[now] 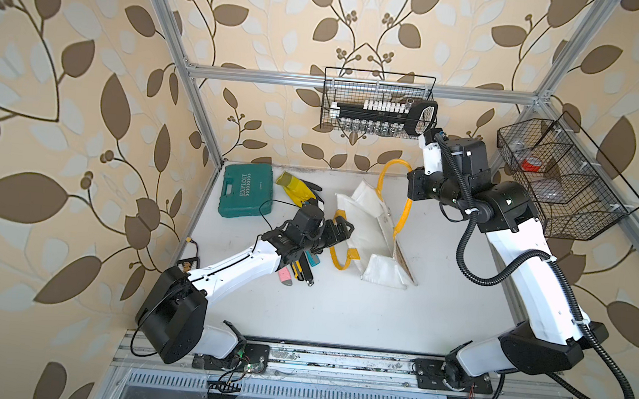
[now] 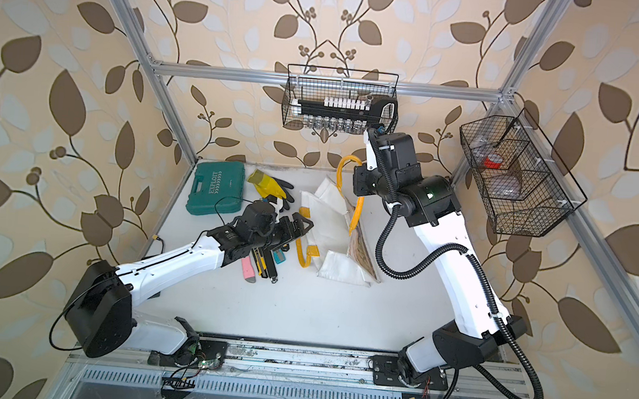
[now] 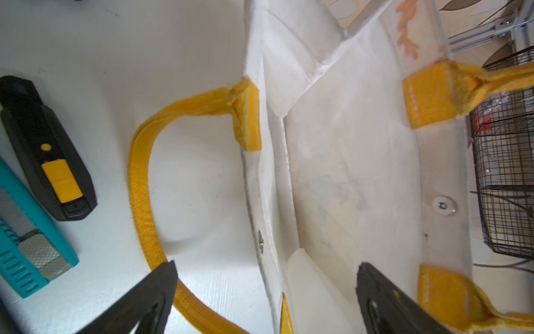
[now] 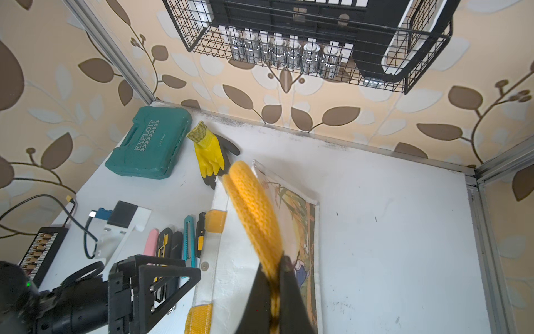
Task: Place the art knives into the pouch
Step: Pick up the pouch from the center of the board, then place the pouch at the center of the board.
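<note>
Pouch [image 1: 372,228] handle [image 4: 254,214] pinched (right pincer [image 4: 277,269]), knives [image 4: 173,243] seemingly untouched

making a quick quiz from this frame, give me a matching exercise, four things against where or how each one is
Things:
1. left gripper
2. right gripper
3. green tool case
4. yellow glove

Place or state:
a. lies between the case and the pouch
b. shut on a yellow handle
c. open, at the pouch's rim
d. closed, at the far left corner of the table

Pairs: 1-c, 2-b, 3-d, 4-a
</note>
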